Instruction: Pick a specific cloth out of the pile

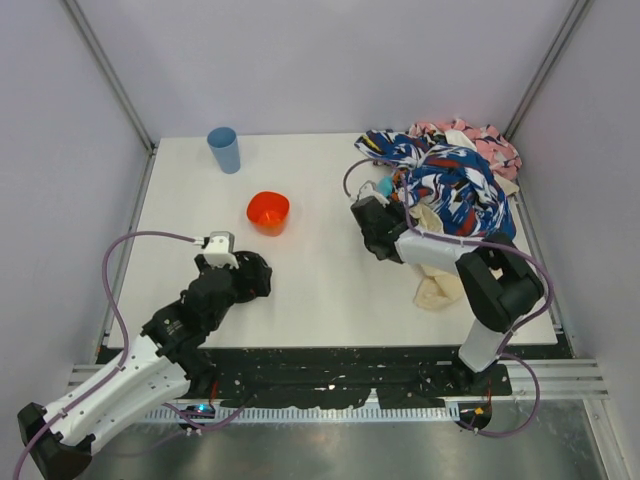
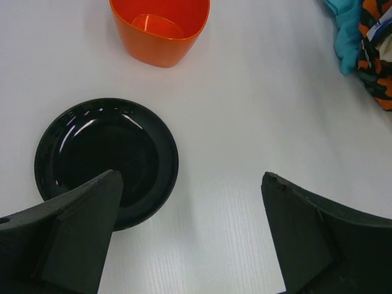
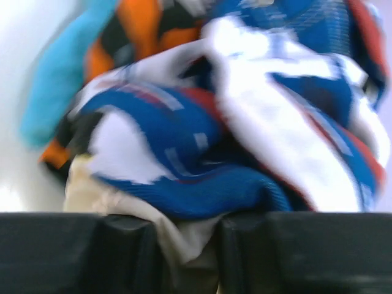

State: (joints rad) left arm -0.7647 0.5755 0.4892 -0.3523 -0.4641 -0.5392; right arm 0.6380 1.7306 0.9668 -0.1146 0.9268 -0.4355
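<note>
**Teal cloth mostly buried at the pile's 9 o'clock edge**

Top view. The pile sits at 1 to 2 o'clock on the table. The teal cloth shows only as a small patch at the pile's 9 o'clock edge. The rest is under blue-white patterned fabric, so its full extent cannot be told. Pink floral fabric lies at the pile's 12 o'clock side.

Right wrist view, badly blurred. The teal cloth is a soft strip at 10 o'clock in the frame, touching orange-black fabric. The right gripper is cut off by the bottom edge, with only the tops of two dark fingers visible. They stand close together with cream fabric in the narrow gap. Whether that fabric is nipped or only lies behind them, I cannot tell. From above, the fingertips are lost against the pile.

Left wrist view. The left gripper has its fingers wide apart, with nothing between them but part of a plate and bare table. Its left finger overlaps the rim of a black plate. An orange bowl at 12 o'clock is cut off by the frame top. The teal cloth is clipped at the 1 o'clock corner.

A blue cup stands at 11 o'clock on the table, well apart from the pile.
</note>
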